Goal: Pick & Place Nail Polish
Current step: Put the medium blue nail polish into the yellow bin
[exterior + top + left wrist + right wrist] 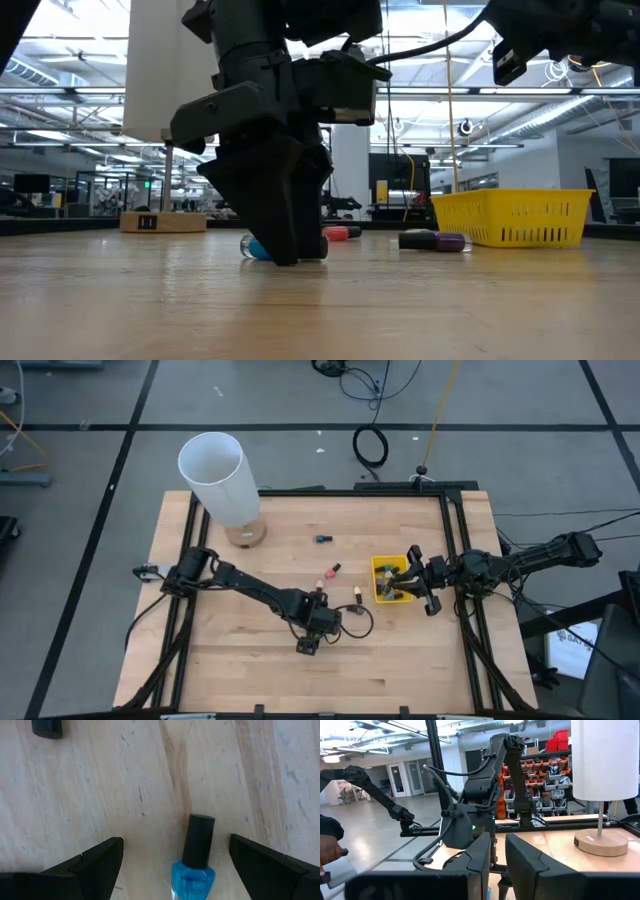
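I have the left gripper [172,865] down near the wooden bench's [250,670] middle, fingers spread around a lying unlabelled blue nail polish bottle with black cap [196,857], while the right gripper [410,582], fingers nearly together, hovers over the yellow plastic basket [378,565] by the right edge.

I'm seeing the wooden table [220,660] carrying a yellow bin [383,568], a white cylinder on a round wooden base [246,534], and loose nail polish bottles [330,572] lying mid-table.
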`<state>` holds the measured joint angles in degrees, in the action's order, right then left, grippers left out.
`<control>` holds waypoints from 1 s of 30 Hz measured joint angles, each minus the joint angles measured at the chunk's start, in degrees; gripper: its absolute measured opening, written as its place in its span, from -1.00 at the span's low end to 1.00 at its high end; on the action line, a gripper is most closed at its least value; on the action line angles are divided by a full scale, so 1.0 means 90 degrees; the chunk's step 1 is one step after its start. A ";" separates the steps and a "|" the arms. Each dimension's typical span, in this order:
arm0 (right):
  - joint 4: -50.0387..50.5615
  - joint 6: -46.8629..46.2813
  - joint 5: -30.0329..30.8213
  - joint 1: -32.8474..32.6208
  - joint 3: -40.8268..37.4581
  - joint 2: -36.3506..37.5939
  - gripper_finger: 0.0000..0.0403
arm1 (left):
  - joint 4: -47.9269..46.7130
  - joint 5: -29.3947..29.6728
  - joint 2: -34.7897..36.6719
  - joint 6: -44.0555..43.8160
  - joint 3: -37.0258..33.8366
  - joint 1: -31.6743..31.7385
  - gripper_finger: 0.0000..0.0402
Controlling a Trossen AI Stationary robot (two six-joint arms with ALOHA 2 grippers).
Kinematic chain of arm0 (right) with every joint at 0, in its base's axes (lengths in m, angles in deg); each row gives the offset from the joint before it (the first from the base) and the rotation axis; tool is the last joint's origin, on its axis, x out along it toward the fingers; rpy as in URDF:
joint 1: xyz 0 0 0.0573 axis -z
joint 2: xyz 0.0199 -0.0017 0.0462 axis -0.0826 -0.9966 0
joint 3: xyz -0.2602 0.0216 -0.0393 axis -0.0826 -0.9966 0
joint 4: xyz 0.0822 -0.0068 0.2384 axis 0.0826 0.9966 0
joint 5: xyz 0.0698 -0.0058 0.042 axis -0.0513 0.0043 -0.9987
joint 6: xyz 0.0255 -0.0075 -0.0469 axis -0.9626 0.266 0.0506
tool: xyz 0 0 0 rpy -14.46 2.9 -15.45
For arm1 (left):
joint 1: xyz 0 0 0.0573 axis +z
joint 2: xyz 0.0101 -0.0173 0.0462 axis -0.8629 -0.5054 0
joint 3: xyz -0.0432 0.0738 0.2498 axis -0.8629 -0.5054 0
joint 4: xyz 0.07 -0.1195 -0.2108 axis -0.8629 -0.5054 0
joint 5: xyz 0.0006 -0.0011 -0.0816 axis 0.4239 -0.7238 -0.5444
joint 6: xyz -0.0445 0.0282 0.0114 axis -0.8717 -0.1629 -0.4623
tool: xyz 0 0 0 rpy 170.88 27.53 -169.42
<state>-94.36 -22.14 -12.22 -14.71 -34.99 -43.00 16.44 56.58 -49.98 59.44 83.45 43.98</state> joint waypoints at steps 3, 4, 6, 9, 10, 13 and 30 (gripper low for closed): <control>0.0025 -0.0001 0.0015 0.0000 0.0000 0.0000 -0.75 | -0.0008 -0.0072 0.0000 0.0001 -0.0002 0.0000 0.70; 0.0025 0.0000 0.0017 0.0000 0.0000 0.0000 -0.75 | -0.0011 -0.0152 0.0000 0.0000 -0.0005 0.0000 0.64; 0.0024 -0.0002 0.0017 0.0000 0.0000 0.0000 -0.75 | -0.0016 -0.0236 -0.0002 -0.0033 -0.0007 -0.0004 0.49; 0.0025 -0.0002 0.0019 0.0000 0.0000 0.0000 -0.75 | -0.0016 -0.0263 -0.0002 -0.0148 -0.0010 -0.0009 0.24; 0.0027 -0.0002 0.0019 0.0000 0.0000 0.0000 -0.75 | -0.0016 -0.0267 -0.0005 -0.0185 -0.0011 -0.0010 0.17; 0.0050 -0.0002 0.0019 0.0000 0.0000 0.0000 -0.75 | 0.0026 -0.0274 -0.0005 -0.0220 -0.0012 -0.0013 -0.04; 0.0172 0.0014 0.0022 0.0000 0.0000 0.0000 -0.75 | 0.0252 -0.0572 0.0014 -0.0044 -0.0017 0.0042 -0.81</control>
<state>-92.80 -22.01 -12.02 -14.71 -34.99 -43.00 18.71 51.43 -49.85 59.04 83.29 44.36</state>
